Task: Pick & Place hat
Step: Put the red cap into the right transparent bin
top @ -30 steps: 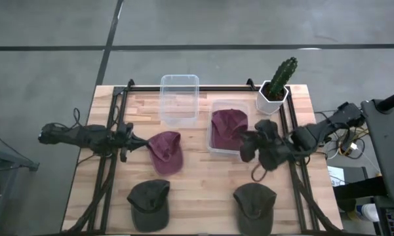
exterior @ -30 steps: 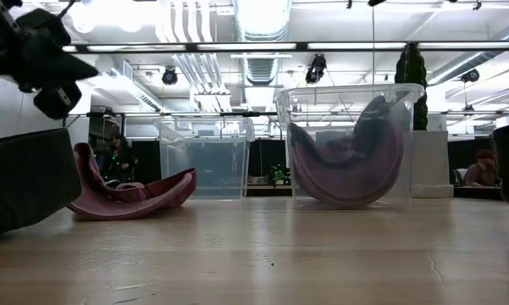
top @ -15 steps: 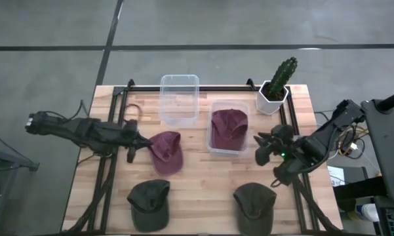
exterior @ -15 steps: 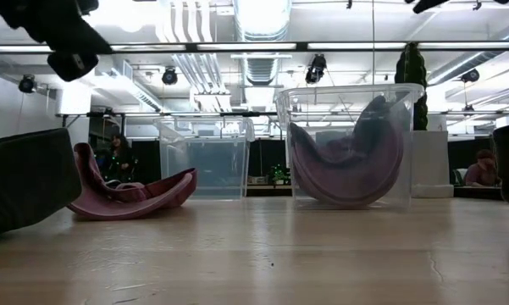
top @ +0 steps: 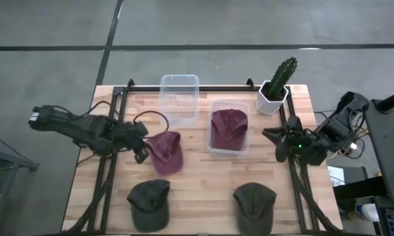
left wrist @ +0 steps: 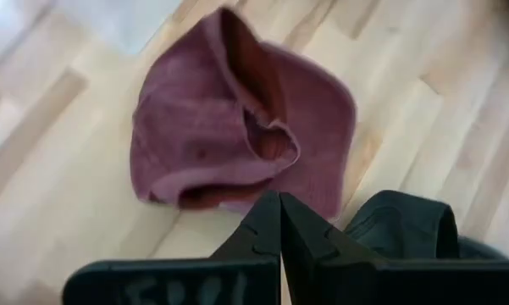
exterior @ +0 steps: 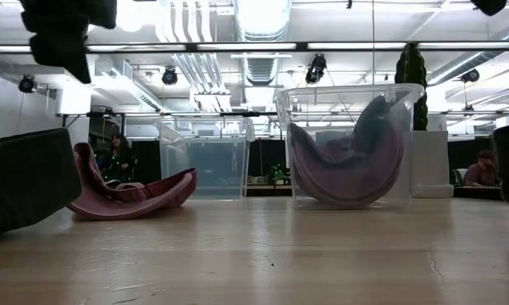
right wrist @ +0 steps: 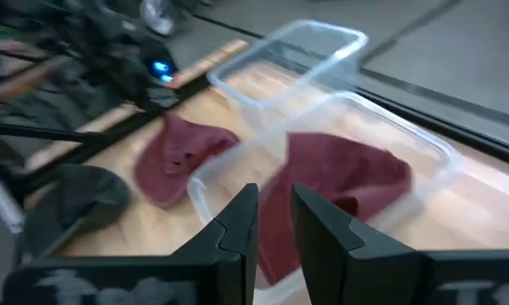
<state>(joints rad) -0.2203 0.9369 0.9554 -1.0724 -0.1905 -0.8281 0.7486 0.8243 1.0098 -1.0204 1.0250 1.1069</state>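
Note:
A maroon hat (top: 165, 151) lies on the wood left of centre, open side up (left wrist: 237, 127) (exterior: 131, 193). My left gripper (top: 141, 149) hangs shut just left of it and above it (left wrist: 279, 207) (exterior: 61, 38), touching nothing. A second maroon hat (top: 228, 126) sits curled inside the right clear bin (top: 244, 147) (right wrist: 339, 174) (exterior: 347, 157). My right gripper (top: 279, 141) hovers right of that bin, its fingers a narrow gap apart (right wrist: 273, 212).
An empty clear bin (top: 179, 98) stands at the far side. Two dark green hats (top: 148, 203) (top: 254, 206) lie near the table's near edge. A potted cactus (top: 278, 84) stands at the far right corner. Black rails run along both table sides.
My right gripper has drawn back from the right bin toward the table's right edge. My left gripper has turned nearly in place near the loose maroon hat. Both maroon hats stay where they were.

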